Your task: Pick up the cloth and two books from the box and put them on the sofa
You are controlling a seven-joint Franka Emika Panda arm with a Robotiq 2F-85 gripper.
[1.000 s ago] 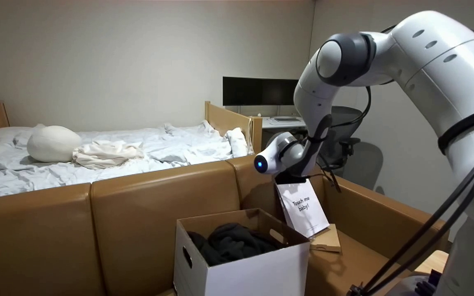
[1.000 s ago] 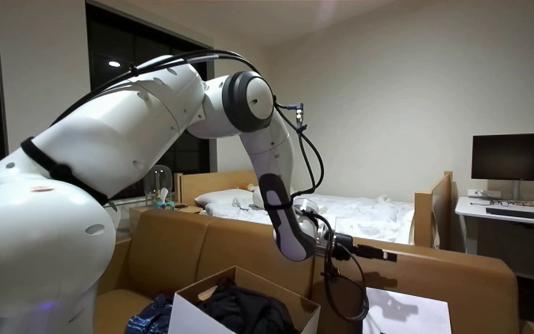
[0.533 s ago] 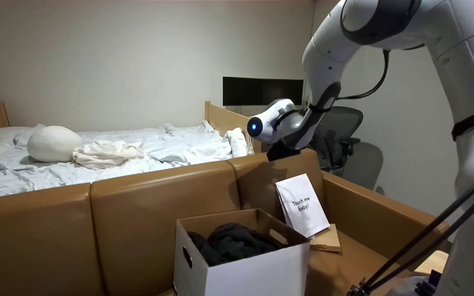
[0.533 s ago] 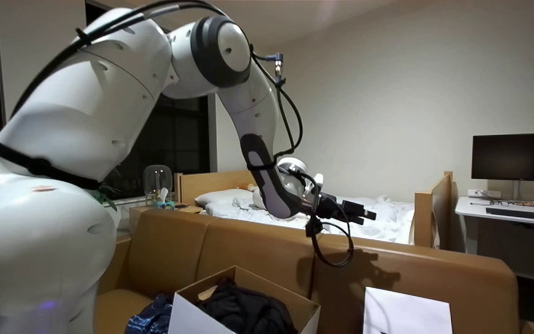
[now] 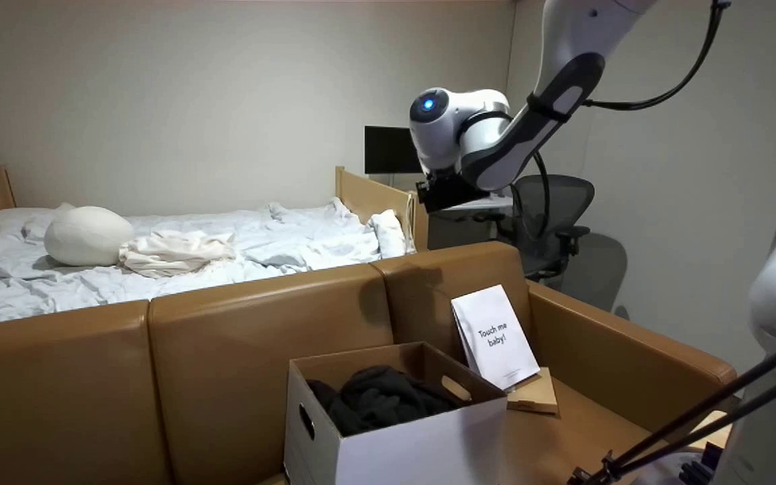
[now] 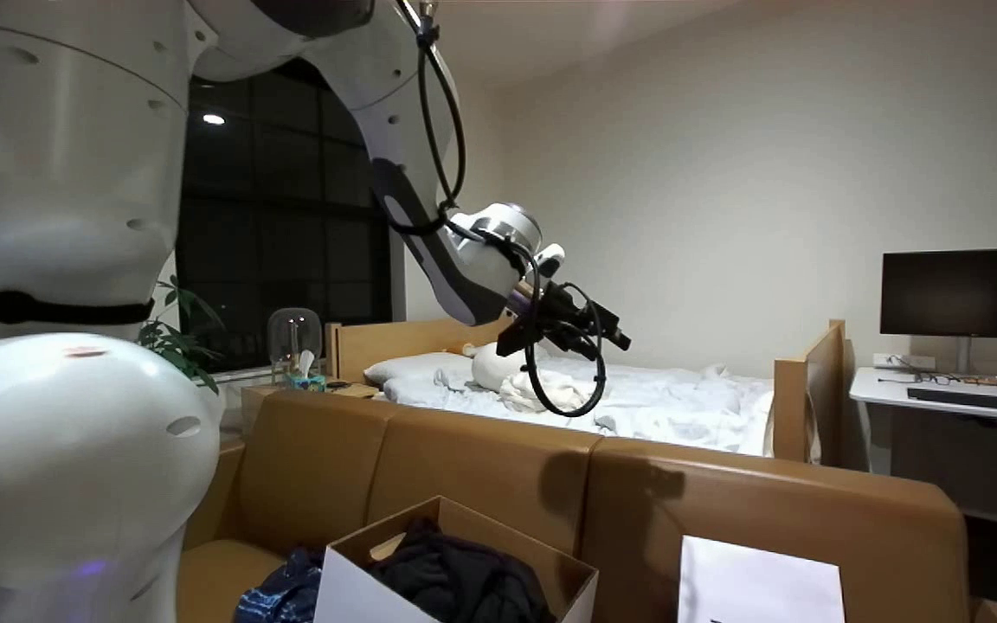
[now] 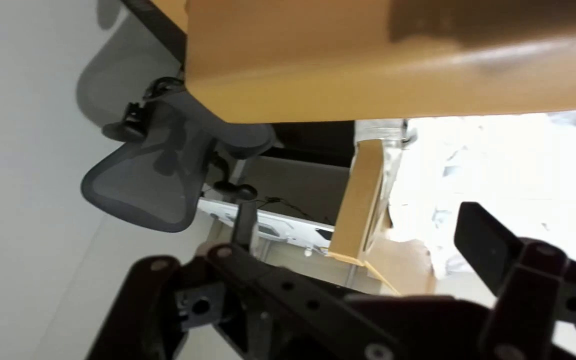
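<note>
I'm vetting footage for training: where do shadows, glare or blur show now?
Wrist view: bedding nearly blown out to white, gripper looking soft; both exterior views: shadows across the sofa backrest; an exterior view: bright spot in the dark window.

Sofa: smooth, leather-like upholstery with a soft sheen. Box: matt cardboard, bare-looking within. Cloth inside it: soft, lustreless, folded fabric. Book-like item: smooth, matt, paper-like face bearing print. Flat carton: plain, matt cardboard. Robot arm: glossy, smooth, plastic-like shell. Gripper: dull body, metal-looking in places. Bed frame: smooth wood with a low sheen. Bedding: crumpled, matt cloth. Chair: mesh-like back. Monitor: smooth screen of low gloss. Wall: smooth, matt, paint-like finish.
</note>
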